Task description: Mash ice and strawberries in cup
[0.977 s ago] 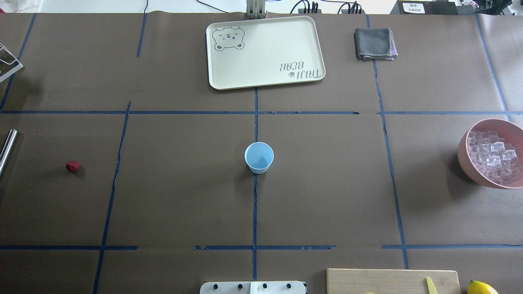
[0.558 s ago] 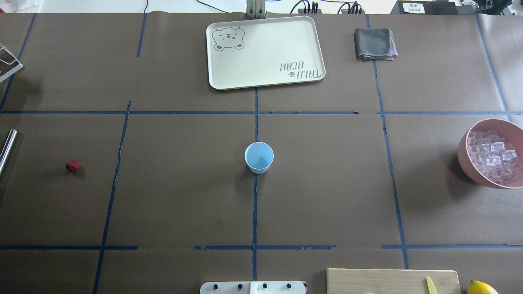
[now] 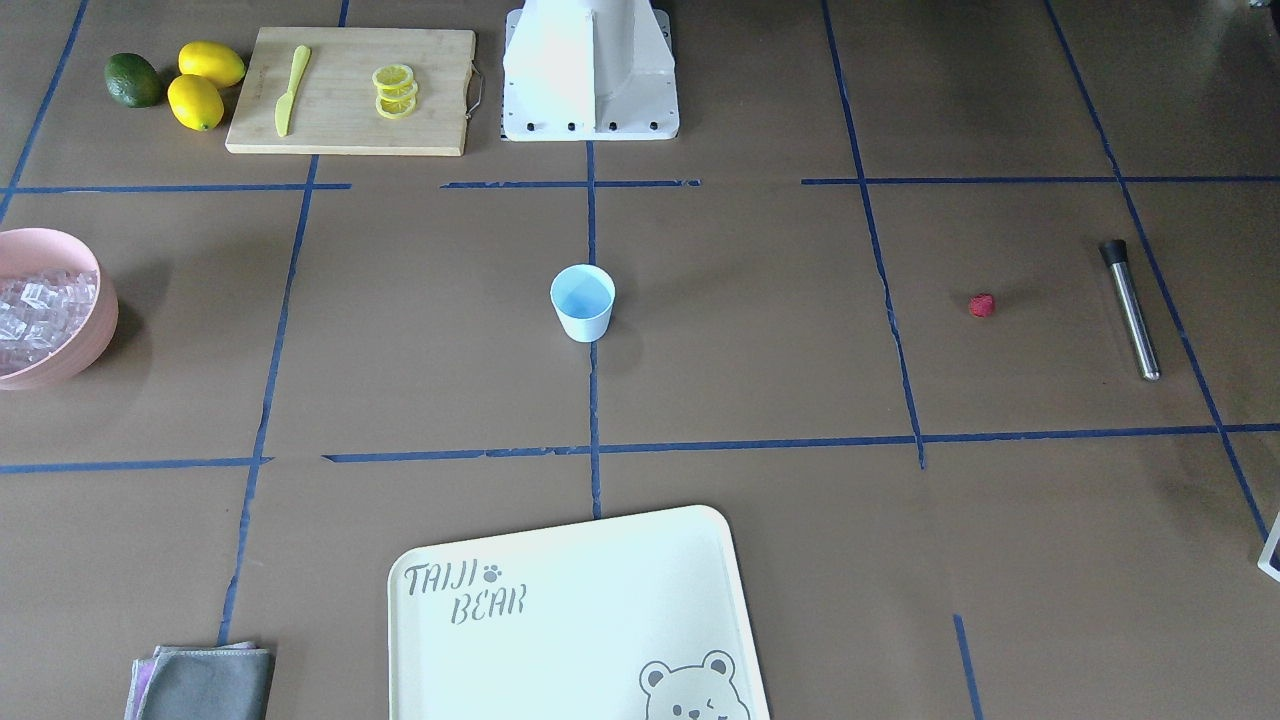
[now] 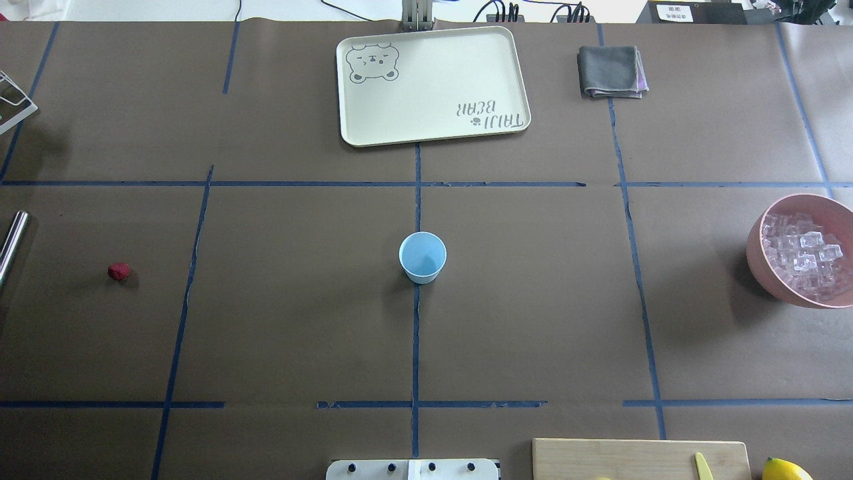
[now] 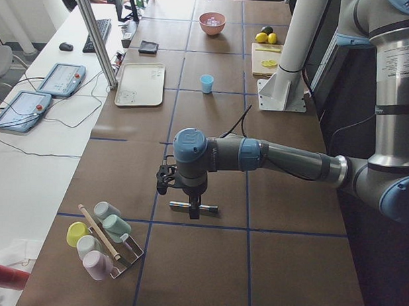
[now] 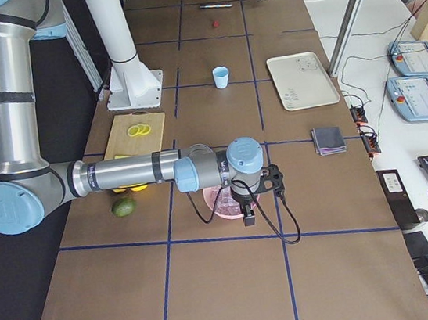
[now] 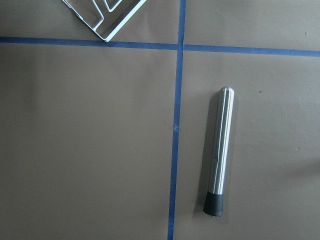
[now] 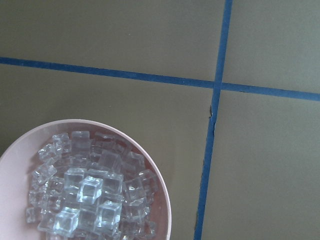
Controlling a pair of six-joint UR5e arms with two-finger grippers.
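Over the last second we see nothing shift. The cup (image 4: 422, 257) stands empty at mid-frame, the strawberry (image 4: 119, 271) lies far left, and the ice (image 4: 803, 257) fills the pink bowl (image 4: 758, 267) at the right edge, so we judge loading not yet begun. The left gripper (image 5: 192, 207) hangs above the metal muddler (image 7: 221, 145) and the right gripper (image 6: 248, 217) above the bowl. We cannot tell whether either is parted or clenched. The cup stands well apart from everything else.

I'm looking at a long brown table (image 4: 300, 320) gridded with blue tape (image 4: 415, 347). A white desk (image 5: 29, 167) runs alongside it, carrying a keyboard (image 5: 103, 28) and two tablets (image 5: 60, 79), with a metal post (image 5: 105, 62) at its edge. Light is even; shadows are soft.
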